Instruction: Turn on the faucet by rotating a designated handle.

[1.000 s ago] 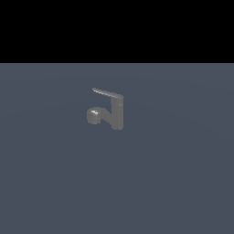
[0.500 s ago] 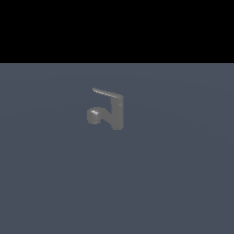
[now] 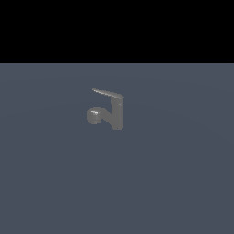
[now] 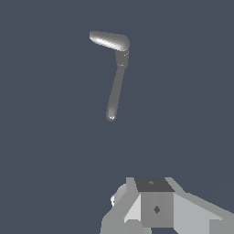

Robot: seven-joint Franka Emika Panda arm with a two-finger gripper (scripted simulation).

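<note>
**Faucet Handle Approach: Risks and Surfaces**

The flat, matte blue-grey counter (image 3: pixel 173 183) carries the small dull-grey metallic faucet (image 3: pixel 117 114), which stands near its middle. In the wrist view, part of the grey, blocky end effector (image 4: pixel 155 208) is seen well apart from the faucet; its fingers are out of frame, so its opening cannot be told, and nothing is seen held. The thin, tapered grey lever handle (image 3: pixel 107 93) projects from the body top toward the exterior view's left. A slip is judged likely on so smooth a blade, and the rounded spout head (image 3: pixel 94 115) below could be contacted by mistake.
</note>
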